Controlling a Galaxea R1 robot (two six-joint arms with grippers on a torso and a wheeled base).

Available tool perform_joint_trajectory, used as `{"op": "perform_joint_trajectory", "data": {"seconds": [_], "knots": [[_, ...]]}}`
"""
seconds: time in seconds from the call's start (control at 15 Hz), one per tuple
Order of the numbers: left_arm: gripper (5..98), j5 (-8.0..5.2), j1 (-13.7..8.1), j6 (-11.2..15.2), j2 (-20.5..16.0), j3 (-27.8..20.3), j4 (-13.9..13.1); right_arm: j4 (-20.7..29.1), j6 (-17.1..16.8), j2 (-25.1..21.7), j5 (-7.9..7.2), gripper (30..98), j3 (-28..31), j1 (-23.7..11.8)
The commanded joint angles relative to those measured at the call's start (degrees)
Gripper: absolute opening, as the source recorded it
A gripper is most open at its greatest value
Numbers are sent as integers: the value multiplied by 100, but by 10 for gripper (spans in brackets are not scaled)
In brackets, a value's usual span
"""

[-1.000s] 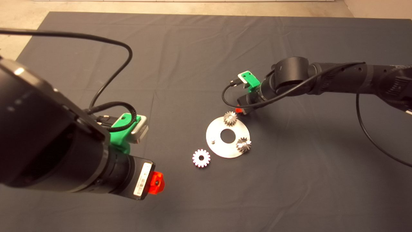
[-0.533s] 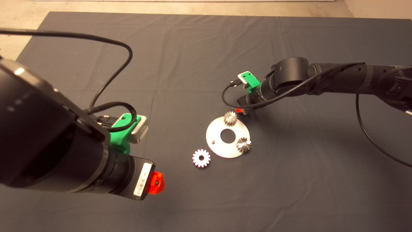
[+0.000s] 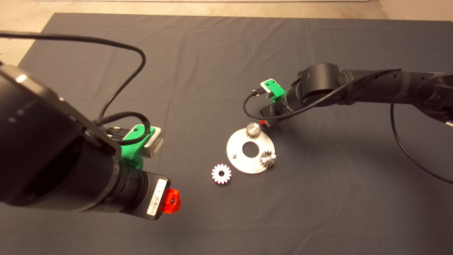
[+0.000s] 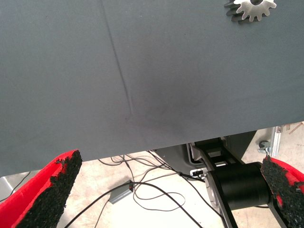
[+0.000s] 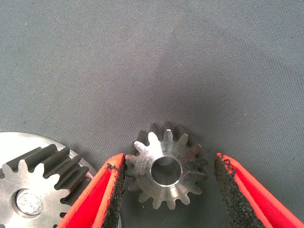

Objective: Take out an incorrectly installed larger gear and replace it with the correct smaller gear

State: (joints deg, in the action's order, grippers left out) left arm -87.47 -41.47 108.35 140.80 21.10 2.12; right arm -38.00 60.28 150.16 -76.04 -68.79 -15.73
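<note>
- Well apart from the round plate (image 3: 244,166), on its left: left gripper (image 4: 171,164) idle above the mat (image 3: 212,53), fingers spread wide, holding nothing.
- Just beside the plate's left rim, flat on the mat, not touching it: the larger gear (image 3: 221,174), already off the plate. Removal judged done.
- On the plate's left part: a bare pin (image 3: 234,153), no gear on it; likely the seat for the replacement.
- On the plate's far and right rims: two pinned gears (image 3: 253,130) (image 3: 268,159), seated.
- Just off the plate's far rim, on the mat next to the far pinned gear: the smaller gear (image 5: 166,172), lying flat, not yet lifted.
- Around the smaller gear: right gripper (image 5: 169,163), jaws parted, one pad (image 5: 116,190) at or nearly at the teeth, the other a little apart.
- Left to do, by judgement: close on the smaller gear, carry it across the plate, lower it onto the bare pin.
</note>
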Motion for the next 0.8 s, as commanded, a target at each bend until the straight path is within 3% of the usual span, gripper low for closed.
{"op": "perform_joint_trajectory", "data": {"seconds": [0.0, 0.4, 0.73], "knots": [[978, -753, -89, 28, 14, -81, -89, -164, -8, 9, -16, 493, 69, -86], [978, -753, -89, 28, 6, -81, -89, -164, -7, -43, -16, 436, 69, -36], [978, -753, -89, 28, 5, -81, -89, -164, -8, -61, -16, 429, 78, -36]]}}
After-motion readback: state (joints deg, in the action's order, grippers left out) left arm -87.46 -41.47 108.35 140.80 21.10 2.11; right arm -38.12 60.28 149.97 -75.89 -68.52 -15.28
